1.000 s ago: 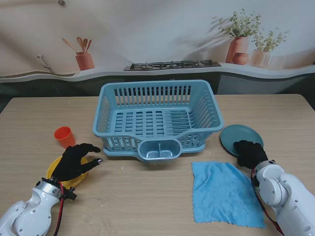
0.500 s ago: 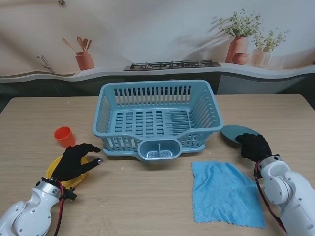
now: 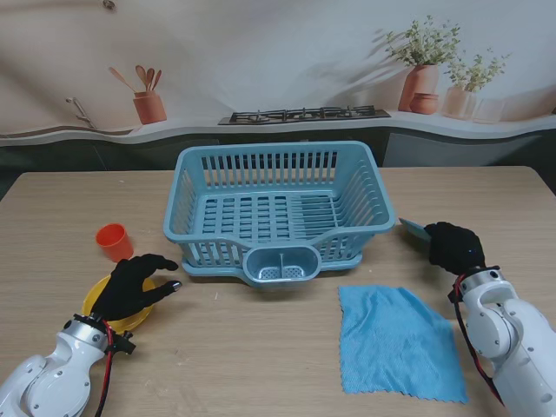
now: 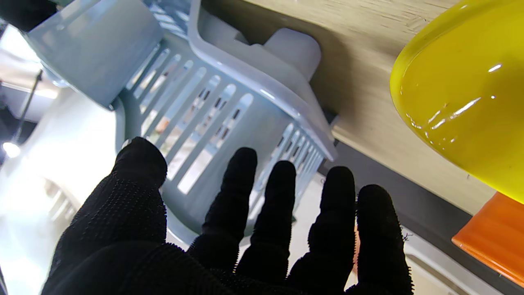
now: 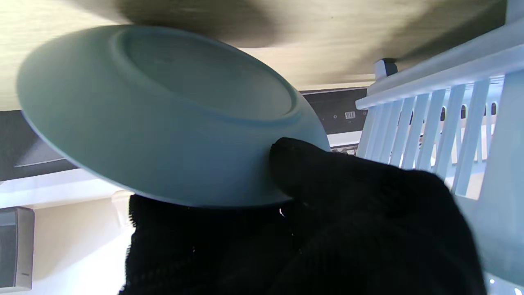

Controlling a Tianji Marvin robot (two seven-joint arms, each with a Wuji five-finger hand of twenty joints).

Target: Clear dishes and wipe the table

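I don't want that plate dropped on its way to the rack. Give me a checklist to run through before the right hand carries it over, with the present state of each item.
1. Right hand shut on the teal round plate: ok, thumb pressed on the underside.
2. Plate off the wooden table: ok, tilted steeply with its shadow beneath.
3. Fingers on the plate's upper face: cannot tell, hidden.
4. Blue slatted plastic dish rack has room: ok, nothing seen inside.
5. Left hand out of the way: ok, open over the yellow plate.
6. Blue cloth off the path: ok, flat, nearer to me.
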